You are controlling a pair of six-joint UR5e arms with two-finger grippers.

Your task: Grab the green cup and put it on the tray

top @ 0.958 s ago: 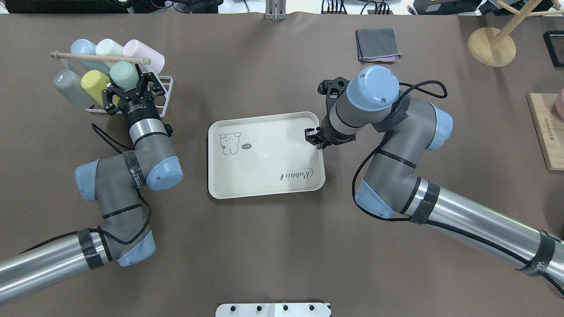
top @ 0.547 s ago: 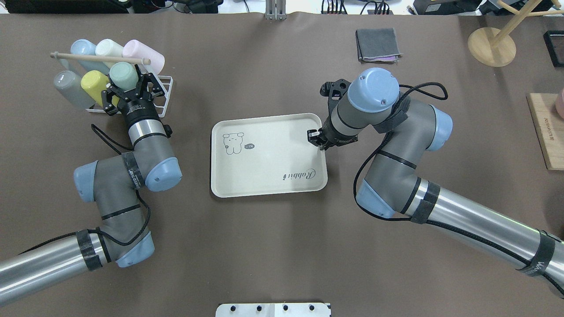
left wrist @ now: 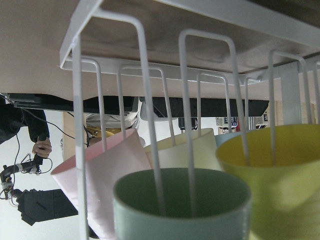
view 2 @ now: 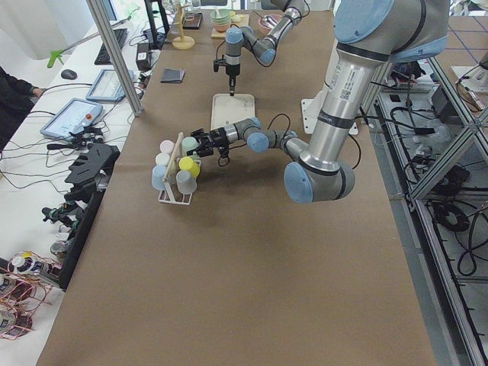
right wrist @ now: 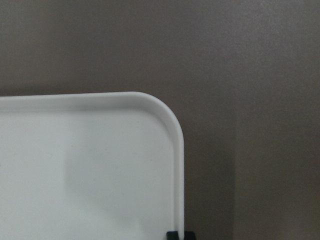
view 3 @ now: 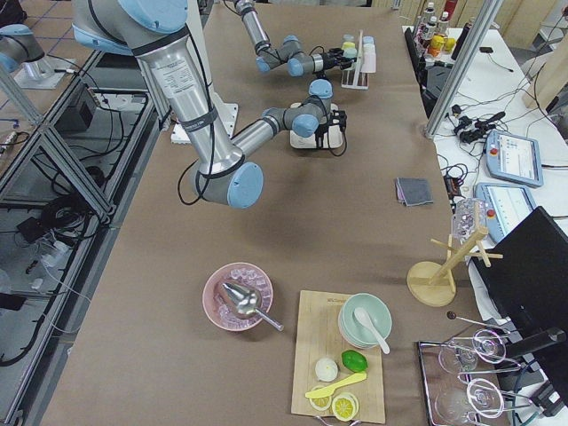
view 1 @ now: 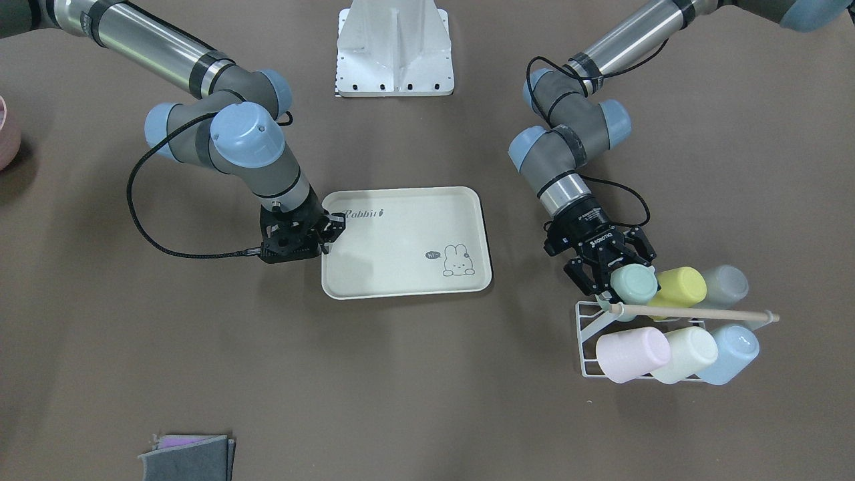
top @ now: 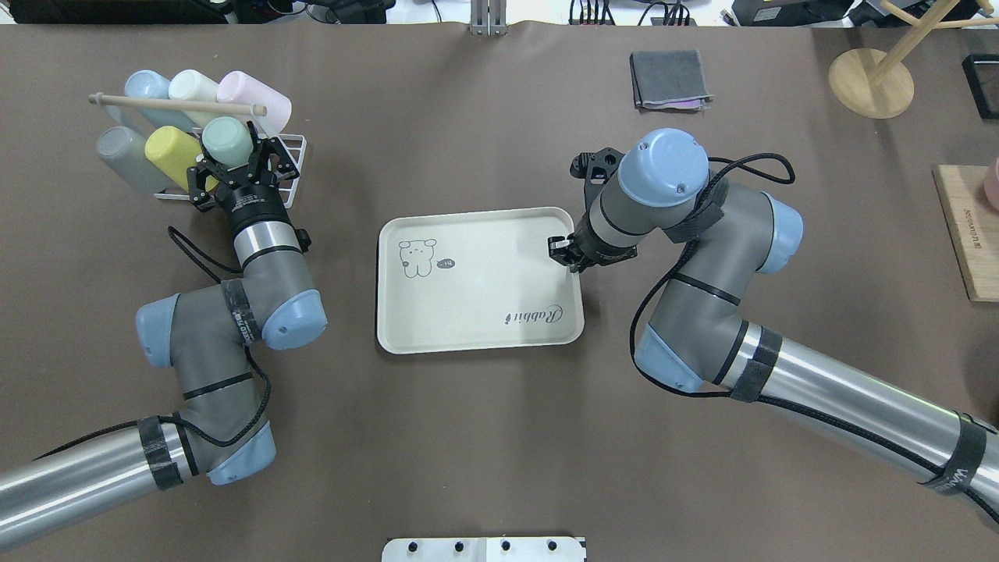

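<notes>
The mint green cup (top: 227, 140) lies mouth-down on a prong of the white wire rack (top: 293, 148) at the far left. My left gripper (top: 232, 158) is shut on the green cup, one finger on each side. In the left wrist view the cup's rim (left wrist: 180, 200) fills the bottom, with rack wires reaching into it. The cream tray (top: 468, 312) with the rabbit drawing lies at the table's middle. My right gripper (top: 563, 254) is shut on the tray's right rim, which also shows in the right wrist view (right wrist: 90, 165).
The rack also holds a yellow cup (top: 168, 148), a grey cup (top: 117, 152), blue, cream and pink cups, under a wooden rod (top: 175, 103). A grey cloth (top: 670, 78), a wooden stand (top: 870, 82) and a cutting board (top: 968, 234) are at the right.
The tray has slid a little to the right with my right gripper on its rim. My left gripper and the green cup have shifted only slightly, the cup still on the rack.
</notes>
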